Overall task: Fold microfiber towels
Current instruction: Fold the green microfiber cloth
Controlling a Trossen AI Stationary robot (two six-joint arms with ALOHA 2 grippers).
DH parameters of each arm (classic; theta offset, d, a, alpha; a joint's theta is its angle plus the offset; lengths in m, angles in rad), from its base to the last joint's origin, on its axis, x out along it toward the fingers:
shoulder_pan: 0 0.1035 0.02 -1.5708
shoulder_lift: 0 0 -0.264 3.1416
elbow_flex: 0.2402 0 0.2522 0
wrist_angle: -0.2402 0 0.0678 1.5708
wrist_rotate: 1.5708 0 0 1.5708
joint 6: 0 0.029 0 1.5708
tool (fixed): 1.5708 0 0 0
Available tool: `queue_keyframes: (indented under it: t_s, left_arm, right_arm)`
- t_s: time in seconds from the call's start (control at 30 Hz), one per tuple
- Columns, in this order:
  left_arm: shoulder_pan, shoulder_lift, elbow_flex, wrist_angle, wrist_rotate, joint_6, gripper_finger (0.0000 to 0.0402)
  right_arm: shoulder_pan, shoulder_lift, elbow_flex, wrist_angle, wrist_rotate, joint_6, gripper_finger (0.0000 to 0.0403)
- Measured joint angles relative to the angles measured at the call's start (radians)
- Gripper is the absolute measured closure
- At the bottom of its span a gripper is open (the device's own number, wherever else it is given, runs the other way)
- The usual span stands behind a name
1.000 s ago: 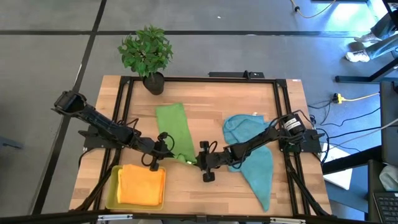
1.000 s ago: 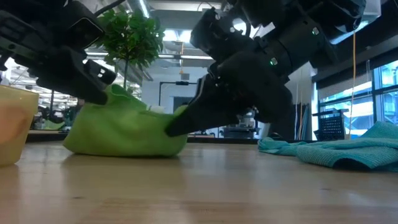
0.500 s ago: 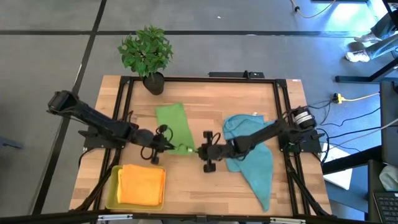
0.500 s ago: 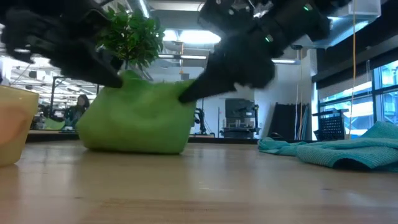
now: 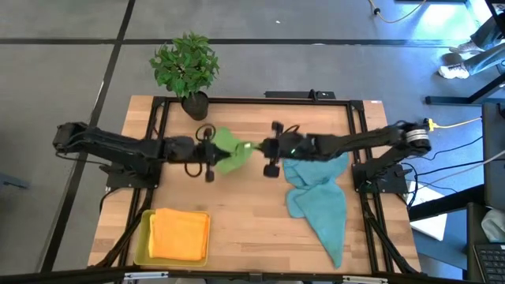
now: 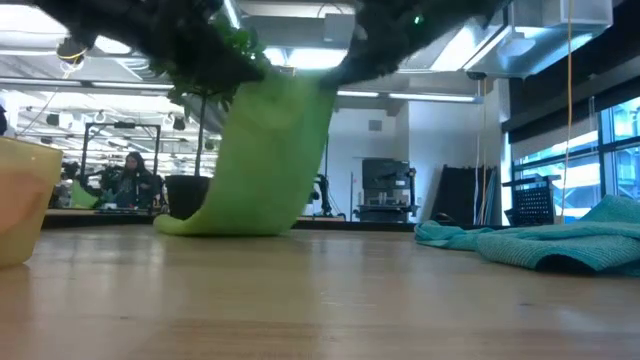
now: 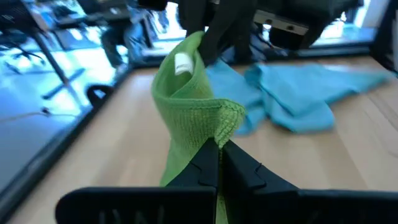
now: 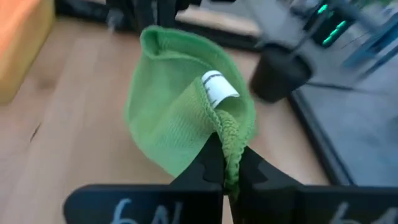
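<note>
Wooden worktop [image 5: 237, 229] from above: left gripper [image 5: 211, 151] and right gripper [image 5: 264, 148] meet near centre, each clenched on the green towel [image 5: 231, 151]. A teal towel lies toward 4 o'clock, an orange towel [image 5: 180, 235] in the yellow tray [image 5: 140, 244] at 7. Low view: the green towel [image 6: 268, 160] hangs, its bottom edge touching wood. Wrist views: both pairs of fingers [image 7: 214, 165] [image 8: 217, 163] pinch green corners.

Light is bright and even over the table [image 5: 260, 237] in the high view, with a cold blue glare in the frame's upper right corner. In the low view, ceiling strip lights [image 6: 300, 60] glow at upper centre, windows flare at far right, and the arms crossing the top are dark motion-blurred silhouettes. Both wrist views are soft, their backgrounds smeared and out of focus.
</note>
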Motion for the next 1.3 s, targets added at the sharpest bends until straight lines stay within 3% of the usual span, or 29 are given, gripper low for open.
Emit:
queue_keyframes:
  t_s: [0.23,0.4,0.57,0.83,1.1,1.3]
  left_arm:
    - [0.132,-0.015,0.185,-0.171,0.013,0.078,0.0401]
    - [0.242,-0.013,0.294,-0.247,0.093,0.102,0.0401]
    - [0.364,-0.012,0.354,-0.25,0.213,0.104,0.0401]
    - [0.486,-0.013,0.371,-0.332,0.301,0.123,0.0401]
    - [0.357,-0.013,0.371,-0.622,0.317,0.1,0.0401]
    - [0.162,-0.013,0.371,-0.638,0.256,0.033,0.0401]
  right_arm:
    - [-0.075,-0.173,0.001,-0.01,-0.003,-0.041,0.0401]
    - [-0.124,-0.244,0.001,-0.003,-0.008,-0.054,0.0401]
    - [-0.184,-0.263,0.001,0.024,-0.011,-0.077,0.0401]
    - [-0.23,-0.265,0.001,0.009,-0.046,-0.051,0.0401]
    - [-0.127,-0.201,0.001,-0.064,-0.182,0.088,0.0401]
    - [-0.028,-0.101,0.0,-0.031,-0.184,0.165,0.0401]
